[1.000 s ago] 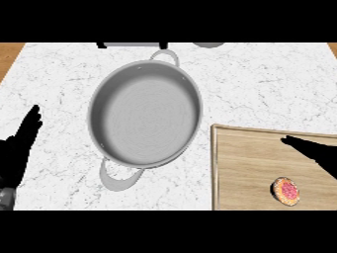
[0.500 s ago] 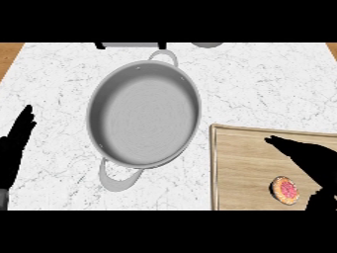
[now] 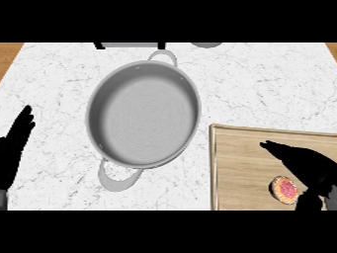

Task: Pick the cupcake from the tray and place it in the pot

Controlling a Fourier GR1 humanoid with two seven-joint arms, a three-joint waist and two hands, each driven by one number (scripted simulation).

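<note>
A small cupcake point(image 3: 284, 189) with pink topping lies on the wooden tray point(image 3: 240, 163) at the lower right. My right hand point(image 3: 310, 165) hovers over the tray just right of the cupcake, fingers stretched toward the upper left, thumb hanging down beside the cupcake; it holds nothing. The wide grey pot point(image 3: 143, 115) with two handles stands in the middle of the marble counter, nothing inside. My left hand point(image 3: 4, 150) rests open at the lower left edge, fingers up.
Dark and grey objects point(image 3: 134, 45) peek in at the counter's far edge. Wooden floor shows past the counter's left and right sides. White marble point(image 3: 273, 89) lies between pot and tray.
My right hand has slid left and down across the tray, closing in on the cupcake. The left hand has shifted slightly left. Pot and cupcake stay put.
</note>
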